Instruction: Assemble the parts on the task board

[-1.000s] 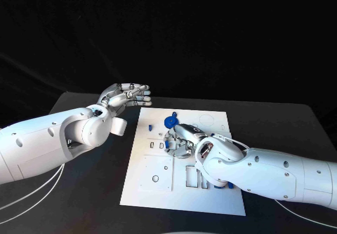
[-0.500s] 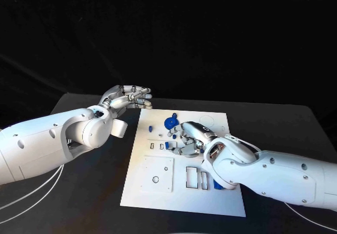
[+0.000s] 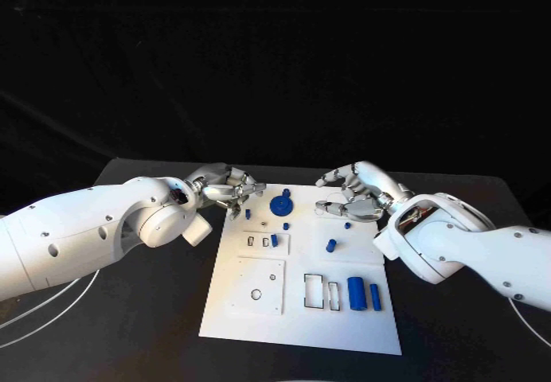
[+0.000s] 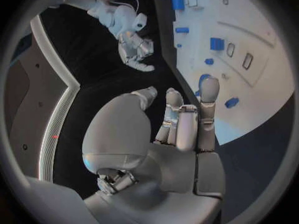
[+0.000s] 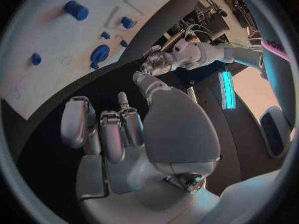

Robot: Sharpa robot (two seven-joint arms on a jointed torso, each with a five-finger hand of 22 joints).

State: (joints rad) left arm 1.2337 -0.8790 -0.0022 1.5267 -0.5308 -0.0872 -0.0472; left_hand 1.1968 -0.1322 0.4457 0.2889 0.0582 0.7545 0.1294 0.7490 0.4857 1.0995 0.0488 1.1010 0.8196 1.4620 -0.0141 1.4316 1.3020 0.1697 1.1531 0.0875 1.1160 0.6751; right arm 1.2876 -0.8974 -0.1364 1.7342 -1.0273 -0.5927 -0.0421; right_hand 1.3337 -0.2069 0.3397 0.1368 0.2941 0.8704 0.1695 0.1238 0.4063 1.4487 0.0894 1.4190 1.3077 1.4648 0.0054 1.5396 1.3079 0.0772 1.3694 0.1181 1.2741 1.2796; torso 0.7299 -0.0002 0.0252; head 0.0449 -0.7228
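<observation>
Now, in the lower middle of the head view's frame, I see two blue bars (image 3: 355,294) lying side by side on the white board (image 3: 247,322), just right of the narrow slots (image 3: 322,291). Their long axes run up and down the frame, parallel to the slots. A little further up sits a small blue peg (image 3: 330,246), and beyond it, near the board's far edge, the round blue disc (image 3: 280,205).

What has changed: a second ago my right hand lay low over the middle of the board, covering those pieces. It has since lifted away and now hangs at the upper right of the board, at its far edge. The right hand (image 3: 355,193) looks released, fingers apart and loosely curled, nothing in them; the right wrist view (image 5: 109,129) shows the same empty palm over the black counter (image 3: 459,199). My left hand (image 3: 228,191) has moved level from above the far left corner to the board's upper left edge, fingers half curled and empty so far as I can tell, just beside a small blue piece (image 3: 248,213).

I judge one placement finished and the next pick about to start, probably near the disc.
</observation>
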